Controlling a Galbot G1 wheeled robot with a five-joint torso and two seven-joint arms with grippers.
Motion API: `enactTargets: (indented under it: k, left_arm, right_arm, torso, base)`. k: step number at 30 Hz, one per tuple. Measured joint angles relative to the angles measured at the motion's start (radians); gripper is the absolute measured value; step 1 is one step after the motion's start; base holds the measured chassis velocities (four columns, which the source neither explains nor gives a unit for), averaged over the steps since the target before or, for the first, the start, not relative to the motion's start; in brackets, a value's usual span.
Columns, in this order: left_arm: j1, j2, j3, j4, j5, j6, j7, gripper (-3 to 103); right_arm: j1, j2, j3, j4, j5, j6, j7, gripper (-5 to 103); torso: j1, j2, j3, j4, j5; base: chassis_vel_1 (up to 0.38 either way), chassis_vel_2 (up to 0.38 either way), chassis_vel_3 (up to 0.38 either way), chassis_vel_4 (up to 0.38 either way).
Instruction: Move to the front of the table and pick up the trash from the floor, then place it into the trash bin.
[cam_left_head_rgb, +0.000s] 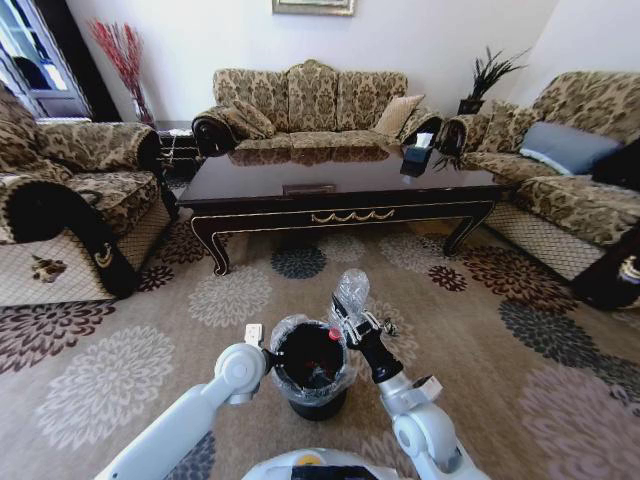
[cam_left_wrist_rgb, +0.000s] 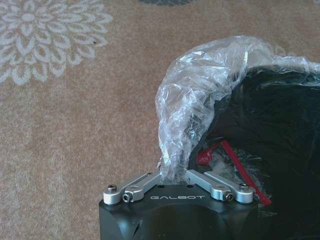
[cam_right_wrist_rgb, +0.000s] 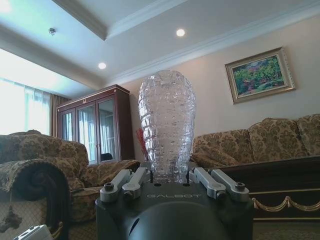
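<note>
A living room with a floral-patterned beige carpet (cam_left_head_rgb: 180, 330) has patterned sofas around a long glossy dark wood coffee table (cam_left_head_rgb: 330, 185). On the carpet before the robot stands a small round black trash bin (cam_left_head_rgb: 312, 368) with a thin clear plastic liner (cam_left_wrist_rgb: 200, 105). The left gripper (cam_left_wrist_rgb: 175, 172) pinches the liner at the bin's rim; the right gripper (cam_right_wrist_rgb: 167, 175), just beside the bin's rim, is opening around a crumpled clear plastic bottle (cam_right_wrist_rgb: 166, 125), still upright.

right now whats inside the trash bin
Inside the trash bin a red scrap lies against the dark interior, with a small red bit near the rim. The clear liner, pinched by the left tool, is folded over the rim; the bottom stays too dark to read.
</note>
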Motion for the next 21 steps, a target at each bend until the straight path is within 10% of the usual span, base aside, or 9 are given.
enactTargets:
  k: [21]
  left_arm:
    - [0.024,0.012,-0.052,-0.014,0.001,0.0,0.018,0]
  right_arm:
    - [-0.02,0.015,-0.008,0.006,0.027,-0.003,-0.003,98]
  torso:
    - [0.0,0.0,0.0,-0.0001,0.0]
  base:
    - [0.0,0.0,0.0,0.0]
